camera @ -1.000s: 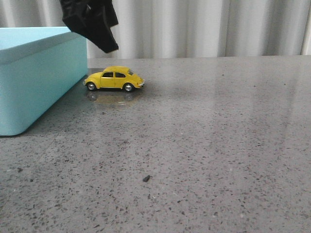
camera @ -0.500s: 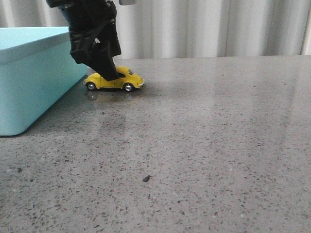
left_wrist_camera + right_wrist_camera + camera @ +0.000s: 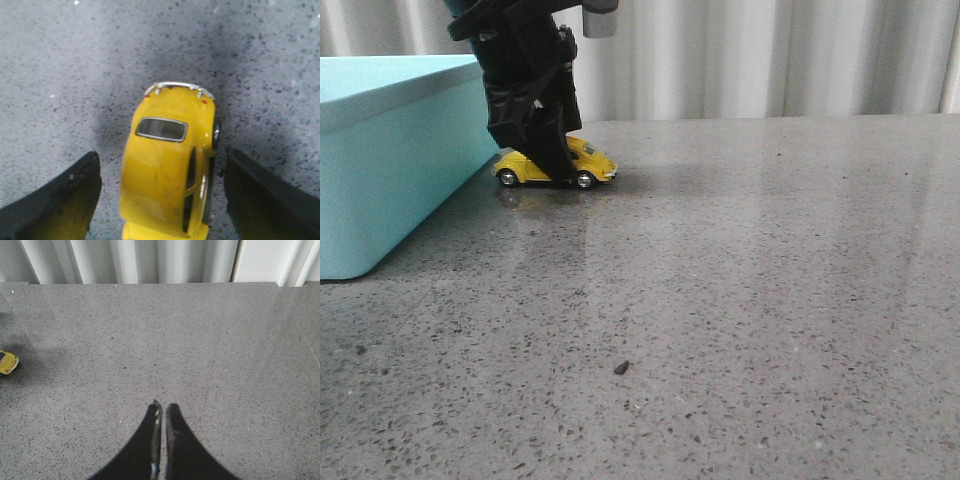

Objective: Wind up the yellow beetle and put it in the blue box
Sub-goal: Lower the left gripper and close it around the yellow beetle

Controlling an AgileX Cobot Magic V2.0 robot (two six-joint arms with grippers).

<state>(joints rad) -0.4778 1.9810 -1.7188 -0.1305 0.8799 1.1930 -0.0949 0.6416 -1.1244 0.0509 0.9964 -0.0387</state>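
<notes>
The yellow beetle [image 3: 594, 163] stands on the grey table just right of the blue box [image 3: 390, 170], nose pointing left. My left gripper [image 3: 558, 170] has come down over the car's middle and hides its cabin in the front view. In the left wrist view the beetle [image 3: 167, 165] lies between the two black fingers [image 3: 60, 200], with a gap on each side, so my left gripper [image 3: 162, 157] is open around it. My right gripper [image 3: 162, 407] is shut on nothing above bare table, and the beetle [image 3: 7, 362] peeks in at that view's edge.
A pale pleated curtain [image 3: 770, 60] backs the table's far edge. A small dark speck [image 3: 620, 368] lies on the tabletop near the front. The blue box's near wall sits close beside the car.
My left gripper has come down from above the box's corner until its fingers straddle the beetle. The car has not moved.
</notes>
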